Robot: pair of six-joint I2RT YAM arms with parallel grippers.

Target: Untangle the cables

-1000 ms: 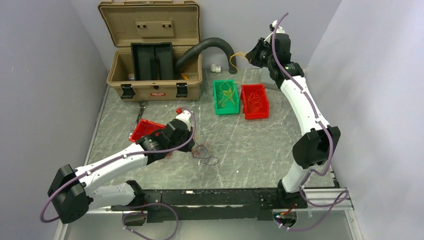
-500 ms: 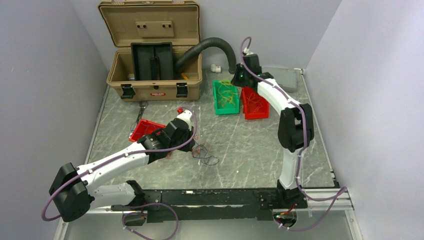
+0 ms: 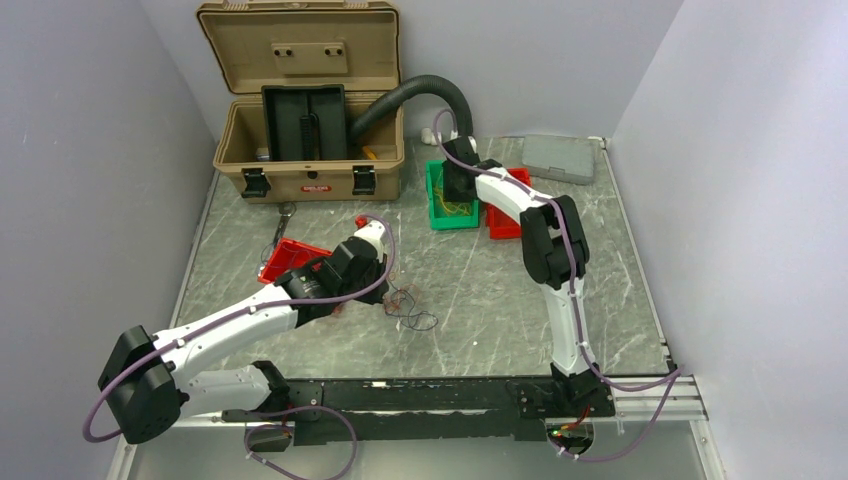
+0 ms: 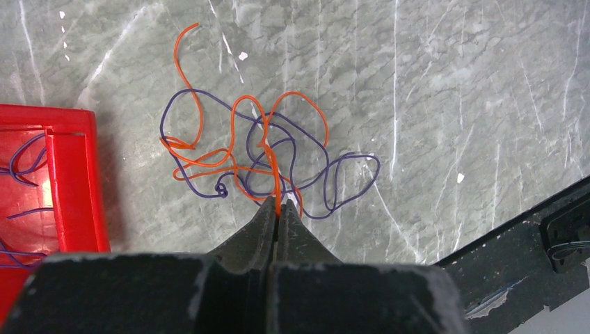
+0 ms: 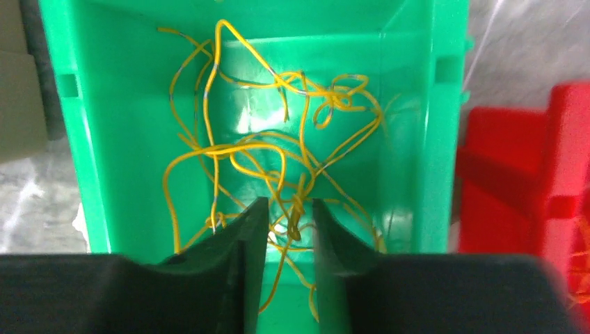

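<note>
A tangle of thin orange and purple cables (image 4: 257,149) lies on the grey marbled table, seen small in the top view as the cables (image 3: 410,305). My left gripper (image 4: 280,207) is shut on one orange strand at the tangle's near edge, and shows in the top view as the left gripper (image 3: 385,300). My right gripper (image 5: 290,209) hangs over the green bin (image 5: 76,139) with its jaws apart. A yellow strand dangles loose between them above the pile of yellow cables (image 5: 278,139). In the top view the right gripper (image 3: 458,192) is over the same green bin (image 3: 436,215).
A red bin (image 3: 505,228) stands right of the green one. Another red bin (image 3: 285,258) with purple strands lies beside the left arm. An open tan toolbox (image 3: 310,120), a black corrugated hose (image 3: 420,88) and a grey box (image 3: 563,158) sit at the back.
The right arm swung from the back right down and left over the green bin, carrying a yellow strand, and its jaws have parted. The left arm has not moved.
</note>
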